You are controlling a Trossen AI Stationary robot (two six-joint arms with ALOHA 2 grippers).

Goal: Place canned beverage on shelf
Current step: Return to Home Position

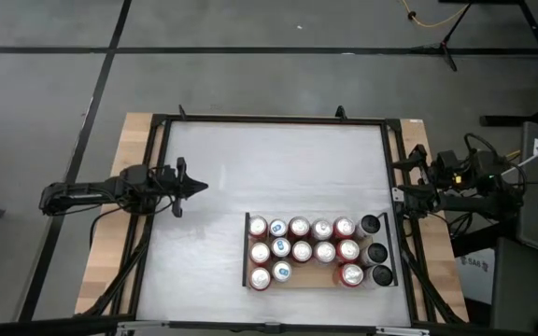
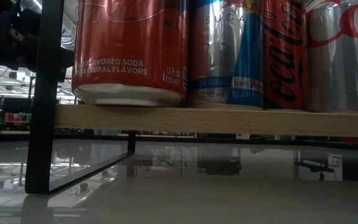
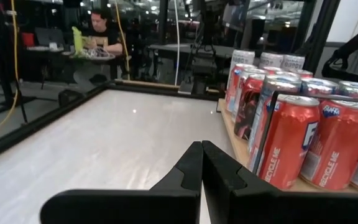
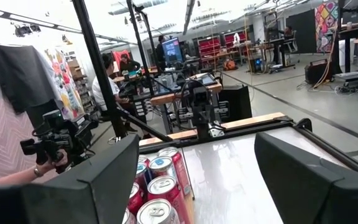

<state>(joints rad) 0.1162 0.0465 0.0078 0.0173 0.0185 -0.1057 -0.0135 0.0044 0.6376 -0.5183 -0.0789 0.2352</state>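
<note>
The shelf (image 1: 317, 278), a light wooden board with black end rails, stands on the white table near its front right. Several cans (image 1: 300, 250) stand upright on it in rows: red, silver and blue ones, with three dark ones (image 1: 376, 252) at its right end. In the low view the board (image 2: 229, 119) and cans (image 2: 129, 50) fill the upper part of the frame. My left gripper (image 1: 202, 186) is shut and empty at the table's left side, well left of the shelf; it also shows in its wrist view (image 3: 202, 163). My right gripper (image 1: 398, 180) is open and empty at the table's right edge, behind the shelf (image 4: 194, 180).
A black frame (image 1: 269, 119) runs around the table, with wooden strips (image 1: 129, 187) along its sides. White tabletop (image 1: 269, 168) lies bare behind and left of the shelf. People sit and stand in the room beyond (image 3: 101, 31); one hand holds a camera (image 4: 48, 146).
</note>
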